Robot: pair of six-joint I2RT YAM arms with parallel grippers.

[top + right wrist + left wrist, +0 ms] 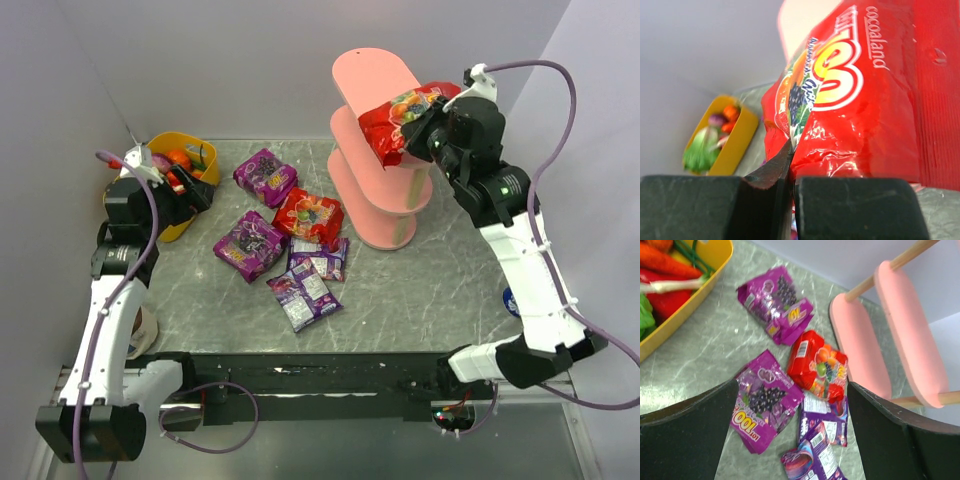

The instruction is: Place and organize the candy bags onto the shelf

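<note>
At the far left, the left gripper is held beside the yellow basket of toy vegetables. Its fingers are spread wide apart and nothing is gripped between them. To the right of the basket, four purple bags are scattered flat on the table: one lies farther back, one nearer the basket, and two overlap close to the arms. A second red bag lies among them, just beside the foot of the shelf. No bag can be seen lying free on the three pink boards, so the task is judged to be at its beginning. One bag is being delivered, five are left on the table, and no arranging has been done. Further right, the first red bag is held up against the shelf by the right gripper. In the right wrist view, its fingers are pressed almost together on the packet's edge. The bag's long axis runs from the gripper on the right toward the left, crossing the shelf's long boards rather than lying along them. Its free end points left and slightly toward the arms, and its printed face is turned upward. Whether it rests on a tier cannot be told.
</note>
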